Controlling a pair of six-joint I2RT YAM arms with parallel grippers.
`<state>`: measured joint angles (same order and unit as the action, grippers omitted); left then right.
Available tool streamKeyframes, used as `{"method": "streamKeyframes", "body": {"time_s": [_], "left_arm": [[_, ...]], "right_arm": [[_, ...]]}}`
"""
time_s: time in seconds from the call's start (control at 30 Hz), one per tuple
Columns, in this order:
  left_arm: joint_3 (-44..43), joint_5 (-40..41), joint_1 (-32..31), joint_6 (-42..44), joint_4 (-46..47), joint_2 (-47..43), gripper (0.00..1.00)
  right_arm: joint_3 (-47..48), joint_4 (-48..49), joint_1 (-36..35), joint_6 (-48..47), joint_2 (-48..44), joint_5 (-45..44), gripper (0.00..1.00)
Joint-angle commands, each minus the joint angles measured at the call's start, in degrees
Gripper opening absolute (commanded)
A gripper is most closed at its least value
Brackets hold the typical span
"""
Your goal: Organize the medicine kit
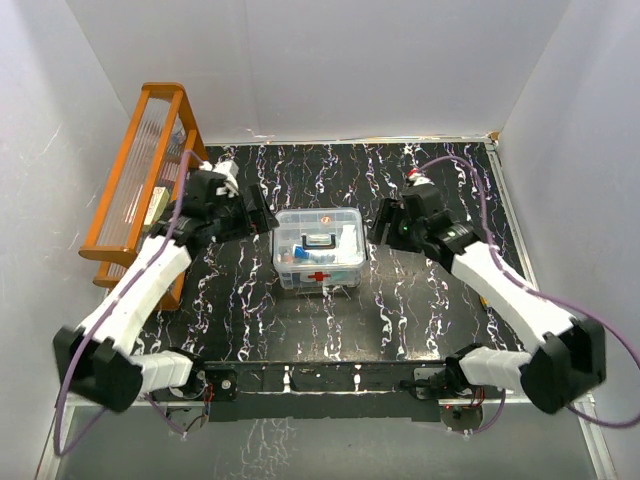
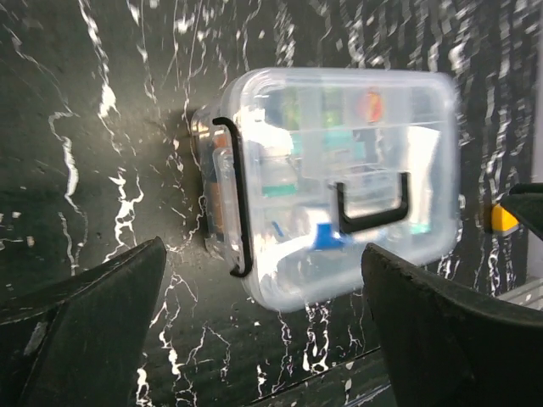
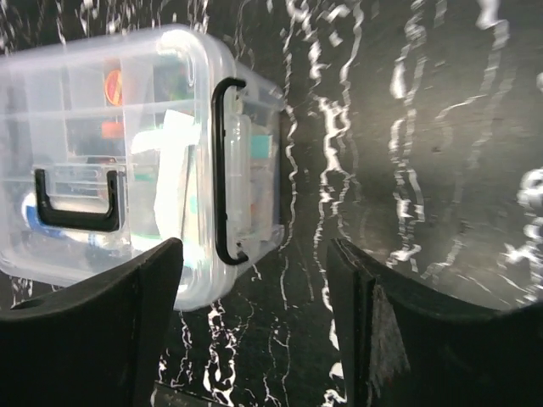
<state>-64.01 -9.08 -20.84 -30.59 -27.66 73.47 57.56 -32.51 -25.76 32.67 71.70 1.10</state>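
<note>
The medicine kit (image 1: 318, 250) is a clear plastic box with a red cross on its front, lid on, dark handle on top, standing mid-table. It shows in the left wrist view (image 2: 339, 178) and the right wrist view (image 3: 127, 161), with a black side latch (image 3: 222, 170) down on each end. Small items show through the plastic. My left gripper (image 1: 258, 212) is open and empty just left of the box. My right gripper (image 1: 380, 228) is open and empty just right of it. Neither touches the box.
An orange slatted rack (image 1: 140, 180) stands at the far left of the black marbled table (image 1: 420, 300). White walls enclose the back and both sides. A small yellow object (image 2: 504, 219) shows past the box.
</note>
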Motion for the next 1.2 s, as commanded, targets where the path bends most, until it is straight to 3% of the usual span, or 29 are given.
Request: {"method": "streamKeyframes", "body": {"time_s": [0.0,0.37,0.67,1.17], "left_arm": [[-3.5,5.6,-0.1,3.0,-6.1,-13.3,0.99],[0.0,12.4,-0.1,7.1,-7.4,-33.7,0.99],[-4.6,14.5,-0.1,11.1,-10.8,-39.0,0.99],[-4.1,15.1,-0.1,9.7,-13.9,-41.6,0.99]], "right_arm": [[2.3,-4.2,0.2,0.6,-12.4,-13.9,0.69],[2.8,-12.7,0.2,-3.0,-36.9,-25.9,0.81],[9.3,-20.0,0.2,-6.7,-44.1,-30.9,0.98],[11.1,-21.7,0.2,-6.6,-50.4,-33.4,0.98]]}}
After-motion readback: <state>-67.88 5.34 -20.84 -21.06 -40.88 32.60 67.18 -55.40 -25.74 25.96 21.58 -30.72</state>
